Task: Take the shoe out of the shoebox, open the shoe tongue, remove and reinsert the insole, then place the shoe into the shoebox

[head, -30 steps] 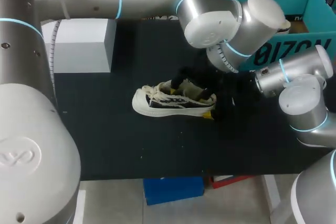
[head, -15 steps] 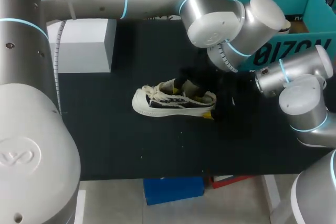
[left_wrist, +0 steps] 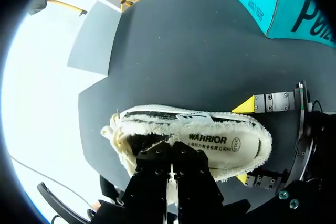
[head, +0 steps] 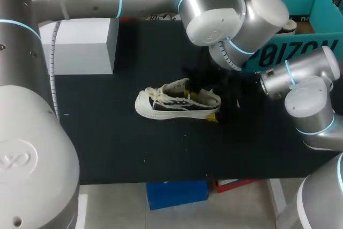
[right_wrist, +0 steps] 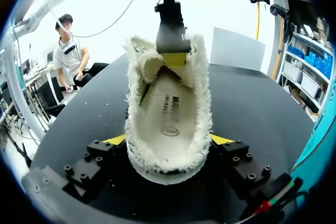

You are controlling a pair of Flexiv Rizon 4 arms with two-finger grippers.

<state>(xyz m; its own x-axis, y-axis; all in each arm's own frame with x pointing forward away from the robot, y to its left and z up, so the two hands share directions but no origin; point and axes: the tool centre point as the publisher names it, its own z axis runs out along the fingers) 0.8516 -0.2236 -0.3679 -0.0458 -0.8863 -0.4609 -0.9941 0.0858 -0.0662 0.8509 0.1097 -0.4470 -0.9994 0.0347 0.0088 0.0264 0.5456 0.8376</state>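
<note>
A cream and black sneaker (head: pixel 177 103) lies on its sole on the black table, toe to the left. My right gripper (head: pixel 217 108) is at the heel. In the right wrist view its two yellow tips press the heel's two sides, so my right gripper (right_wrist: pixel 169 140) is shut on the shoe (right_wrist: pixel 168 156). My left gripper (right_wrist: pixel 173 59) comes down into the shoe's mouth, its tips together on the top edge of the tongue. In the left wrist view that left gripper (left_wrist: pixel 170 153) is shut above the printed insole (left_wrist: pixel 220 140), which lies flat inside.
The teal shoebox (head: pixel 300 52) stands at the back right, behind my right arm. A white block (head: pixel 86 44) sits at the back left. Bare black mat lies in front of the shoe.
My left gripper's fingers, spread wide inside the shoe a second ago, have come together at the tongue. The shoe and my right arm have stayed put.
</note>
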